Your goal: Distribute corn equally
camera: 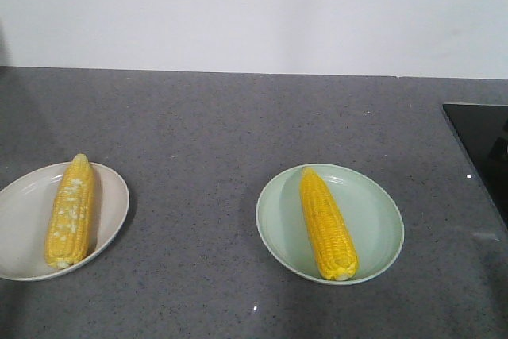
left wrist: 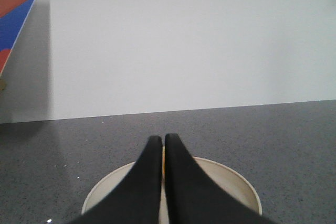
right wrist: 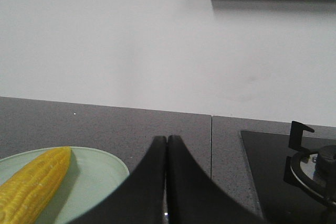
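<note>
— Grey speckled stone makes up the countertop (camera: 238, 132); what sits on it?

— Two plates, each carrying one cob. With the green plate (camera: 381, 224) as the landmark: the cob on the green plate (camera: 326, 223) lies lengthwise across its middle, tapered tip pointing toward the white wall (camera: 254, 5). The white plate (camera: 24, 228) stands well to the left of the green plate, partly cut off by the picture's edge, and the cob on the white plate (camera: 71, 210) lies in it the same way, tip toward the wall.

— And to the right of the green plate?

— A black cooktop (camera: 484, 148) is set into the counter there; the right wrist view shows a burner grate (right wrist: 307, 156) on it.

— Where are the grippers?

— The right gripper (right wrist: 166, 145) is in front of the green plate, off to its right, with the plate's rim and the cob showing at the lower left of its view. Its two black fingers meet at the tips with only a hairline seam between them, and nothing is held. The left gripper (left wrist: 162, 142) is in front of the white plate, far to the left of the green one. Its fingers likewise press together at the tips, gripping nothing; a thin sliver of yellow shows in the seam below them.

— Anything else in the left wrist view?

— A red and blue panel (left wrist: 16, 9) juts in at the upper left.
</note>
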Robot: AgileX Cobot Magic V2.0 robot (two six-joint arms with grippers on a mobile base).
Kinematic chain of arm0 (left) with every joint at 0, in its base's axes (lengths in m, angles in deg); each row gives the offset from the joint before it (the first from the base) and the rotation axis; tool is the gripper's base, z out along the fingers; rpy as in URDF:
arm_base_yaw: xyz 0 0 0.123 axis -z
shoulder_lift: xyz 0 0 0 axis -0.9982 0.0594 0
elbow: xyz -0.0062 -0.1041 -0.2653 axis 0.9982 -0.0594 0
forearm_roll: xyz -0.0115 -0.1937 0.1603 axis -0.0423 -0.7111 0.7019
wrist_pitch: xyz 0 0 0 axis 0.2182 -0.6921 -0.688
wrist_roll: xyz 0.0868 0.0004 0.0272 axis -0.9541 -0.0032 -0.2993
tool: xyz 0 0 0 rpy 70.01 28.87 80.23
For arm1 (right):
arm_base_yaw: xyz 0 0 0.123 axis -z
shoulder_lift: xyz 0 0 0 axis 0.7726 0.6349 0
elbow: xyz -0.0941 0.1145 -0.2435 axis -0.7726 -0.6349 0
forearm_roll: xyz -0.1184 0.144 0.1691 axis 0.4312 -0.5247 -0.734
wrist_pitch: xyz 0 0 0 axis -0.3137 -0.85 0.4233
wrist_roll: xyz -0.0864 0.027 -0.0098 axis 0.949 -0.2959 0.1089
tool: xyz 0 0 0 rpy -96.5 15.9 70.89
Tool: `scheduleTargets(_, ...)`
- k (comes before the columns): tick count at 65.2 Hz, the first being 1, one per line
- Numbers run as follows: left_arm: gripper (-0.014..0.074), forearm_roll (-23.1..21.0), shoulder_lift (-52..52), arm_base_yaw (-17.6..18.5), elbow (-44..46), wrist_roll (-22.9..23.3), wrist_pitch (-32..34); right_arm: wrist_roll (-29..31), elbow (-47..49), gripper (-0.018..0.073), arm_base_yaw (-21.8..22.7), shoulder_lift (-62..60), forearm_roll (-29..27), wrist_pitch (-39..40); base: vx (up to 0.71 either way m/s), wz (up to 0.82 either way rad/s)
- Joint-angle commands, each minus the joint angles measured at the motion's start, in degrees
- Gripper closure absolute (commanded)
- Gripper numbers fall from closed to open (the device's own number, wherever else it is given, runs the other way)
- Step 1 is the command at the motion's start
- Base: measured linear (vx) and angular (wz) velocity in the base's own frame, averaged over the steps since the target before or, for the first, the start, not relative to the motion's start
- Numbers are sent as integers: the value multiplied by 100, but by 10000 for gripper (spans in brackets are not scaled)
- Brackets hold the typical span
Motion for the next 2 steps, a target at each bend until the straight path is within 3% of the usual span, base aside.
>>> scheduleTargets(1, 603, 0, -95, -2, -85, 0, 438, 34, -42, 570, 44, -10, 17, 456, 0, 0)
scheduleTargets(2, 603, 0, -95, -2, -85, 0, 438, 34, -42, 570, 44, -10, 17, 456, 0, 0)
